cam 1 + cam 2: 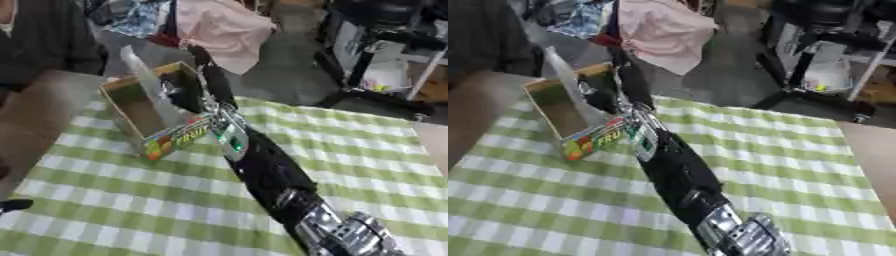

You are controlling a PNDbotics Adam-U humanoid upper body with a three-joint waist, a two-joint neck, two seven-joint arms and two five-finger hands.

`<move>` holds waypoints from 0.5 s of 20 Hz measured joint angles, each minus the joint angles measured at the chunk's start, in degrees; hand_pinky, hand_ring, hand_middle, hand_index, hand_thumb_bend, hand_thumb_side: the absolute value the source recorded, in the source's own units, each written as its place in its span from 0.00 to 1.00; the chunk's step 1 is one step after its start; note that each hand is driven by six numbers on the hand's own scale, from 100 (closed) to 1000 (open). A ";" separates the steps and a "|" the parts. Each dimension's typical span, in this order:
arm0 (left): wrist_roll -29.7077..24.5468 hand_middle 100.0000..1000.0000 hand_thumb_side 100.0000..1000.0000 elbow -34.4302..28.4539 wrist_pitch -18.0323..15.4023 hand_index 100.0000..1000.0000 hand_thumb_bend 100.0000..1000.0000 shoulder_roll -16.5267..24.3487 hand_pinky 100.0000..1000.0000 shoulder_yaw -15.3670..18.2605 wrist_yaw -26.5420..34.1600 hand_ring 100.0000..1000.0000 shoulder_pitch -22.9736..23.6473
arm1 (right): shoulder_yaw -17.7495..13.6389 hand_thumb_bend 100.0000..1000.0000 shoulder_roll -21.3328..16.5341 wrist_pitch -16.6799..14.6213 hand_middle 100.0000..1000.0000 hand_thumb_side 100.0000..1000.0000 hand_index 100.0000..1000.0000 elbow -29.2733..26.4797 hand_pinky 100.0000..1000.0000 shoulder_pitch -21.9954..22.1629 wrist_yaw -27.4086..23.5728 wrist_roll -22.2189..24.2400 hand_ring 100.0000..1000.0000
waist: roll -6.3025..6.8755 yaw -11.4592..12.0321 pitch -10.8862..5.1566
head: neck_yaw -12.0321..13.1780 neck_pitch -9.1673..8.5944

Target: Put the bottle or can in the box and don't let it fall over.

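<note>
Clear plastic bottle tilted over open cardboard box, upper left of frame. My right hand over box opening, fingers seem open beside bottle. Black glossy arm stretched diagonally from lower right. Green checked cloth beneath.

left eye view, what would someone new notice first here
The robot's long black right arm cuts diagonally up from the lower right across the green checked tablecloth. Its right hand reaches over an open cardboard box with colourful fruit print, which stands tilted near the table's far left edge. A clear plastic shape sticks up at the box; the fingers are hidden.
</note>
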 measured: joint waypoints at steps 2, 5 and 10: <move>-0.02 1.00 0.74 0.00 -0.01 0.91 0.23 0.00 0.67 0.00 0.00 1.00 0.00 | 0.00 0.18 -0.05 0.05 1.00 0.52 1.00 -0.03 0.98 0.00 -0.25 0.05 0.96 | 0.00 -0.03 0.00 | -0.02 0.00; -0.08 1.00 0.74 0.00 -0.08 0.91 0.23 0.00 0.67 0.00 0.00 1.00 0.00 | 0.00 0.17 -0.17 0.12 1.00 0.52 1.00 -0.21 0.97 0.00 -0.53 0.12 0.95 | 0.00 -0.14 0.00 | -0.02 0.00; -0.12 1.00 0.74 0.00 -0.11 0.91 0.23 0.00 0.67 0.00 0.00 1.00 0.00 | 0.01 0.14 -0.38 0.18 1.00 0.52 1.00 -0.33 0.96 0.01 -1.57 0.43 0.94 | 0.07 -0.81 0.00 | -0.01 0.00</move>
